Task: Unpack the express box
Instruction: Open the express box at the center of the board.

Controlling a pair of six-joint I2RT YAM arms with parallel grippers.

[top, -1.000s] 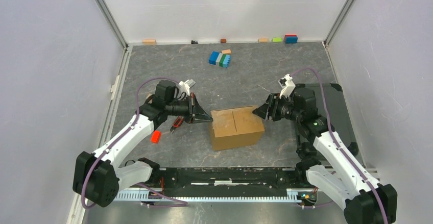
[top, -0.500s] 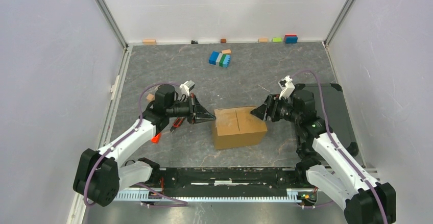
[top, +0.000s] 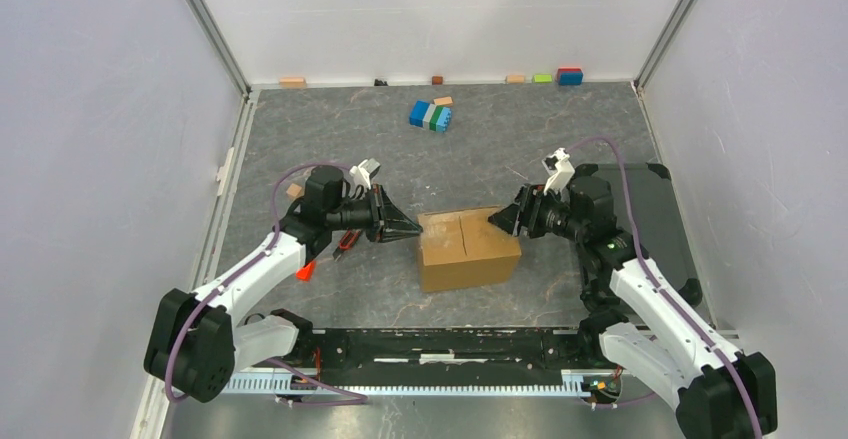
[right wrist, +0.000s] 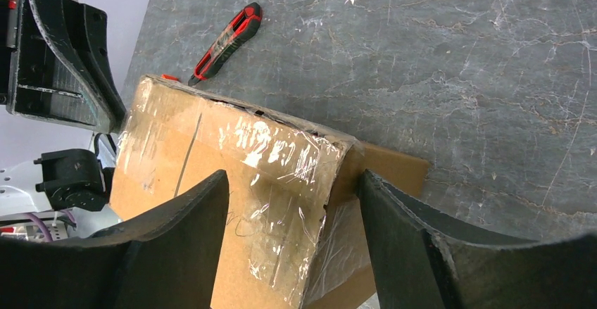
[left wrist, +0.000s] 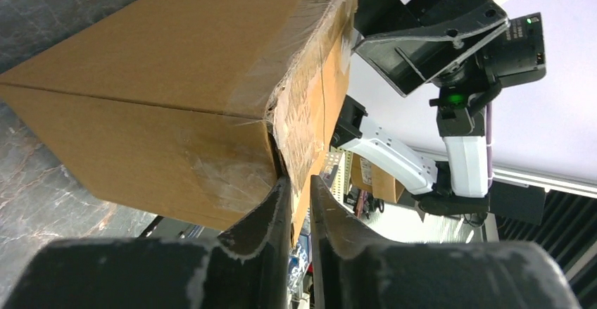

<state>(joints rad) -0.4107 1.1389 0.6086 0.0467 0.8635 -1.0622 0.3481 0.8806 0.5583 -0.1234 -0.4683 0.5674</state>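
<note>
The express box [top: 468, 249], a brown carton with clear tape over its closed top flaps, sits mid-table between both arms. My left gripper [top: 412, 230] is at its upper left edge. In the left wrist view the left gripper [left wrist: 299, 182] stands open by only a narrow slit, one finger tip in the gap under the taped flap edge of the box [left wrist: 176, 55]. My right gripper [top: 497, 218] is at the upper right edge. In the right wrist view the right gripper [right wrist: 292, 182] is wide open, straddling the taped corner of the box [right wrist: 211, 154].
A red-and-black utility knife [top: 348, 240] lies left of the box under my left arm, with a small red piece [top: 305, 270] nearer. A blue-green block cluster [top: 431, 115] sits farther back. A black tray [top: 650, 219] lies at the right. Small blocks [top: 570, 76] line the back wall.
My left gripper pushed right against the box, which slid slightly right, and its jaws parted a little. My right gripper opened wider and edged toward the box.
</note>
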